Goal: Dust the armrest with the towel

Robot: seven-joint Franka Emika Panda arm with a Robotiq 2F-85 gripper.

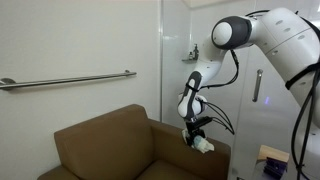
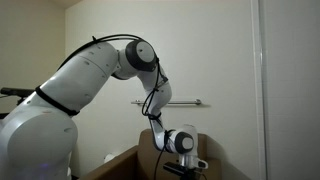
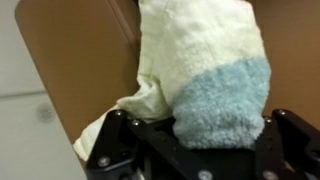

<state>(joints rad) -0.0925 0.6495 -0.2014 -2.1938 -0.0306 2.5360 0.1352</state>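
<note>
Your claw (image 1: 197, 137) is clamped on the towel (image 3: 196, 62). It hangs at the armchair's (image 1: 100, 146) three o'clock, seemingly over the armrest (image 1: 172, 152).

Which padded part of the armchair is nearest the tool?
The armrest, the lower flat-topped part: the tool, shut on the towel, is right at it. The taller backrest lies farther away.

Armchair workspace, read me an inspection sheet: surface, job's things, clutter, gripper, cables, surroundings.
Surface: brown armrest, flat-topped and padded.
Job's things: towel, white with a pale blue patch, held over the armrest; whether it touches cannot be told.
Clutter: nothing seen.
Gripper: gripper shut on the towel.
Cables: black cable looping along the robot arm.
Surroundings: handrail on a pale wall behind the chair.
</note>
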